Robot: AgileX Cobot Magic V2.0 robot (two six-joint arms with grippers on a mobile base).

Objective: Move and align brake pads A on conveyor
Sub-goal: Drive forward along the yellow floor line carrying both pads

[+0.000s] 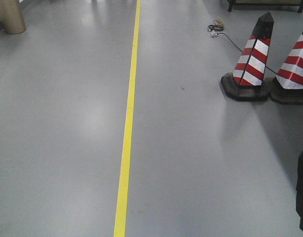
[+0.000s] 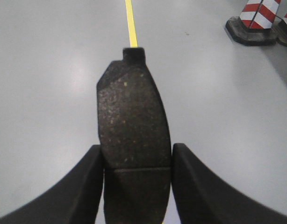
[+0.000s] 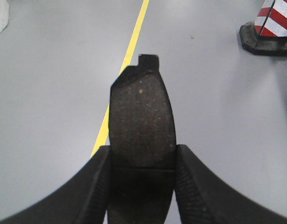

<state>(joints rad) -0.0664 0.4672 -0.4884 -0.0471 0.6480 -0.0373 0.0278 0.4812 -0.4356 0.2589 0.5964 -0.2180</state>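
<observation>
A brake pad (image 2: 132,107) is clamped by the left gripper (image 2: 136,149), a second brake pad (image 3: 141,102) by the right gripper (image 3: 143,149), both projecting forward over the floor (image 2: 40,93).

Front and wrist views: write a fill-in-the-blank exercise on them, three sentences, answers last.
1. The line painted on the floor is ____.
2. The traffic cones have white and ____ stripes.
3. The left gripper holds a brake pad; the right gripper holds a second pad, so ____ pads are held in all.
Missing words: yellow, red, two.
</observation>
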